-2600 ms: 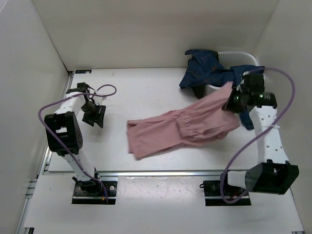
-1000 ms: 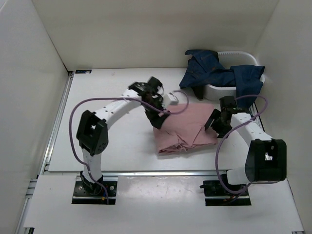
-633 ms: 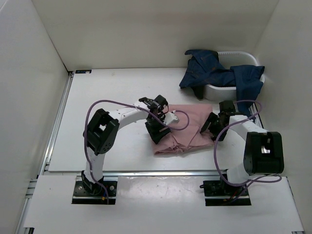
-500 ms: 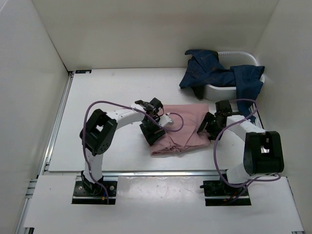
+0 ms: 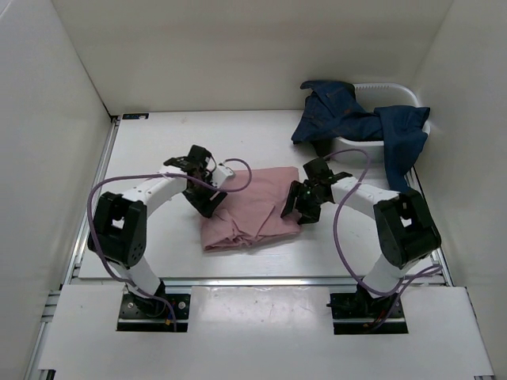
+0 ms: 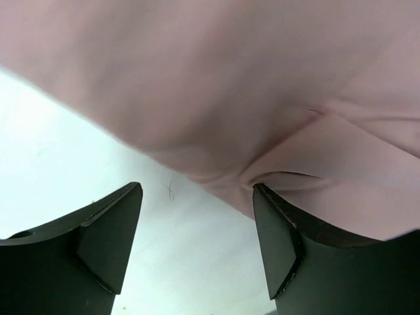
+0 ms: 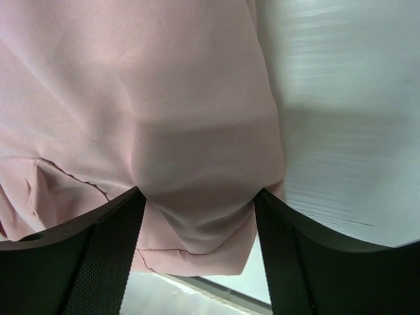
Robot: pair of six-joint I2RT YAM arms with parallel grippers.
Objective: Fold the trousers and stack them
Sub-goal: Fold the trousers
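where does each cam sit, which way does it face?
Top external: above and behind the arms, looking down at the table; both arms show, pink trousers mid-table, jeans far right.
Left wrist: on the left arm, looking past its fingers at the trousers' edge.
Right wrist: past its fingers, trousers between them.
All share the pink trousers.
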